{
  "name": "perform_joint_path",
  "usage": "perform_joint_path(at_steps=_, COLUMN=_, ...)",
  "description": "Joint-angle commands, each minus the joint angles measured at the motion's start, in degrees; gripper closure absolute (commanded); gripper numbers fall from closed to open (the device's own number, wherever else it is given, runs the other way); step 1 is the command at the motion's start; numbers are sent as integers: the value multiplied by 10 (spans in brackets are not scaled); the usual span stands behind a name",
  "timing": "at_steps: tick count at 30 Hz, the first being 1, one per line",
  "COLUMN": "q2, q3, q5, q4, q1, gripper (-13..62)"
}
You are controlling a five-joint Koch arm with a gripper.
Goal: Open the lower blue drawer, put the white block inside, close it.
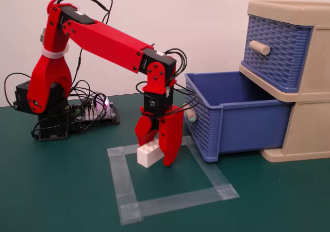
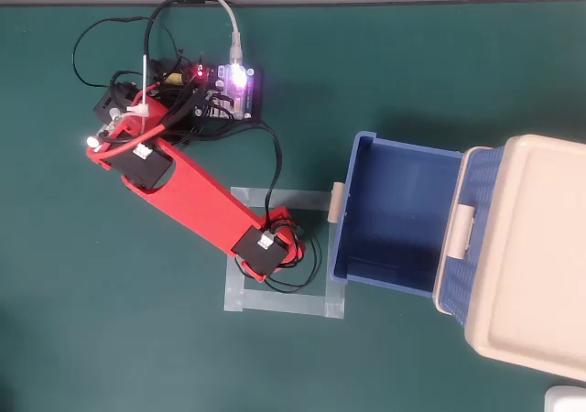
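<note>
Taped square outline (image 1: 170,198) lies nearest, on the green surface (image 1: 62,191) toward its front edge. Within the square stands the white block (image 1: 149,153), studs up, with the red claw (image 1: 157,152) lowered over it; its two fingers bracket the block, one behind and one in front, apparently touching it, though whether the pinch is firm cannot be told. Beyond, toward the right edge of the surface, the lower blue drawer (image 1: 242,121) is pulled partly out of the beige cabinet (image 1: 309,93) and is empty in the overhead view. Judged step: grasping. For a sound grasp, press squarely on opposite faces, lift clear of the drawer wall, then release over the open interior.
</note>
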Motion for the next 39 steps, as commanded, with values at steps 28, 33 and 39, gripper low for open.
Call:
perform_joint_path(at_steps=28, q2=-20, q3=-553, q5=36, q4=49, q1=-187, gripper=496)
perform_joint_path(at_steps=33, q2=4, q3=-558, q5=40, q4=83, q1=-186, gripper=152)
perform_joint_path(at_steps=39, q2=144, q3=-554, q5=22, q4=282, q1=-197, gripper=153)
